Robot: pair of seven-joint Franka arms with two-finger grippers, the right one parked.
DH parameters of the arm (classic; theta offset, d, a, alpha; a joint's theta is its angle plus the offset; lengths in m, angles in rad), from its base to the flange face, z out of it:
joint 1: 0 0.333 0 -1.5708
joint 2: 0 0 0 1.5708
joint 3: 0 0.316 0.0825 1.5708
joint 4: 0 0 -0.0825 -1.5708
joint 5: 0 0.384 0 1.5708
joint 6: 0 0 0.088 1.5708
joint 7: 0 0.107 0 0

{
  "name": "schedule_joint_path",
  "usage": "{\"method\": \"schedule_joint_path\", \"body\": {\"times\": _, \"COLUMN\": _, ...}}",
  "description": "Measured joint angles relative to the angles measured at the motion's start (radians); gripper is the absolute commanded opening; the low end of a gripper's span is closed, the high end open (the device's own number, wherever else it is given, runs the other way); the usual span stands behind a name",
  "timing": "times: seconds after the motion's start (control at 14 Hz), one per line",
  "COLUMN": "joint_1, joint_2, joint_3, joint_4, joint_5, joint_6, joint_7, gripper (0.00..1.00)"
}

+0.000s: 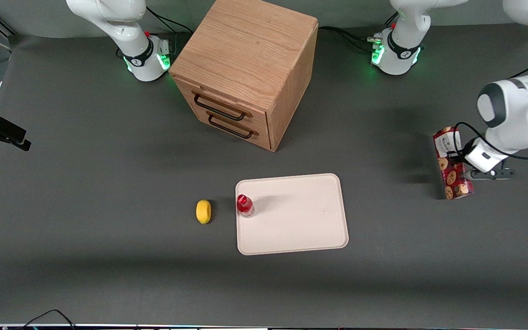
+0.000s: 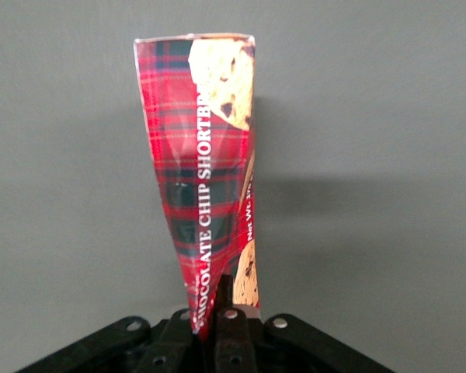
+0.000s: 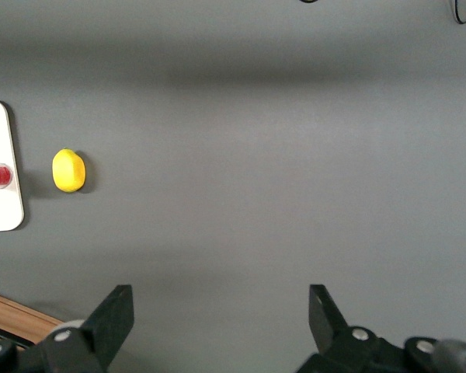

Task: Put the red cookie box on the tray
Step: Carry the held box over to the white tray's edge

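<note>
The red cookie box [image 1: 453, 176], a long dark-red tartan carton with cookie pictures, is at the working arm's end of the table, well apart from the tray. My left gripper [image 1: 455, 156] is shut on it near its end farther from the front camera. In the left wrist view the carton [image 2: 198, 171] runs away from the gripper [image 2: 216, 305] and is pinched narrow where the dark fingers [image 2: 231, 307] clamp it. The cream-beige tray [image 1: 300, 215] lies flat mid-table, nearer the front camera than the cabinet.
A small red-capped bottle [image 1: 244, 205] stands on the tray at its edge toward the parked arm. A yellow lemon [image 1: 203, 211] lies on the table beside that edge. A wooden drawer cabinet [image 1: 245, 68] stands farther from the camera.
</note>
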Motion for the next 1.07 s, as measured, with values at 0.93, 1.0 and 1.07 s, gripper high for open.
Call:
{"method": "schedule_joint_path", "body": {"times": 0.93, "joint_1": -0.199, "joint_2": 0.369, "joint_3": -0.382, "joint_4": 0.796, "joint_5": 0.098, "joint_6": -0.421, "joint_7": -0.676, "gripper": 0.0}}
{"method": "schedule_joint_path", "body": {"times": 1.0, "joint_1": -0.226, "joint_2": 0.44, "joint_3": -0.384, "joint_4": 0.84, "joint_5": 0.109, "joint_6": -0.388, "joint_7": -0.705, "gripper": 0.0}}
{"method": "schedule_joint_path", "body": {"times": 1.07, "joint_1": -0.245, "joint_2": 0.501, "joint_3": -0.384, "joint_4": 0.869, "joint_5": 0.115, "joint_6": -0.336, "joint_7": -0.723, "gripper": 0.0}}
